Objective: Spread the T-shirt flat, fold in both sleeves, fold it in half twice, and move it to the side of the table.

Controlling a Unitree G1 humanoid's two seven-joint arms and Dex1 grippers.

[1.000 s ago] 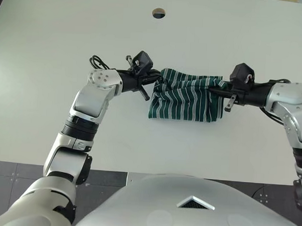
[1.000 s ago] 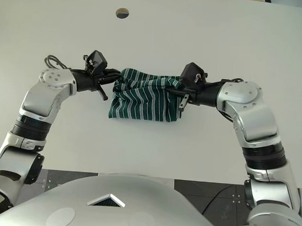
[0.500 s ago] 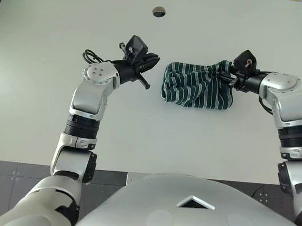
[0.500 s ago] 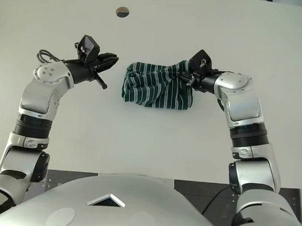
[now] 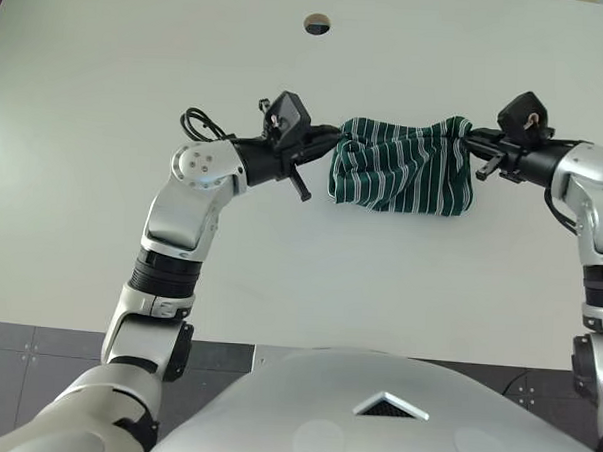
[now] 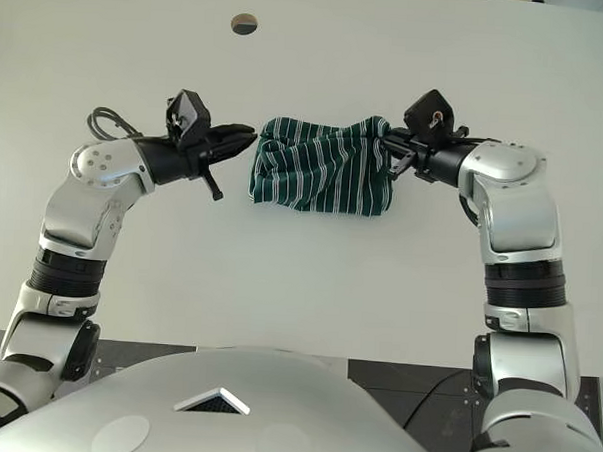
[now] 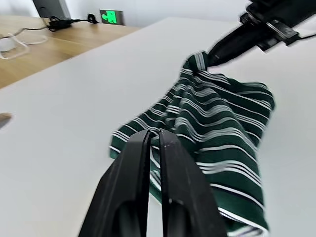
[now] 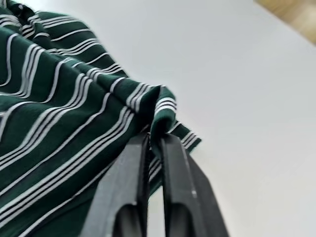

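Left eye view: bunched T-shirt [image 5: 404, 175] lies on the white table [image 5: 280, 265]. Right gripper [image 5: 470, 146] pinches its far right corner. Left gripper [image 5: 330, 139], fingers narrow, is at its left edge. 1 round hole [image 5: 317, 26] sits far back.

We see the T-shirt [image 5: 402, 165]: dark green with white stripes, a rumpled folded wad, near-right of the table hole [image 5: 316, 24].

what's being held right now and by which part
Right gripper holds the T-shirt by a bunched edge fold; left gripper at the opposite end, grip unclear.
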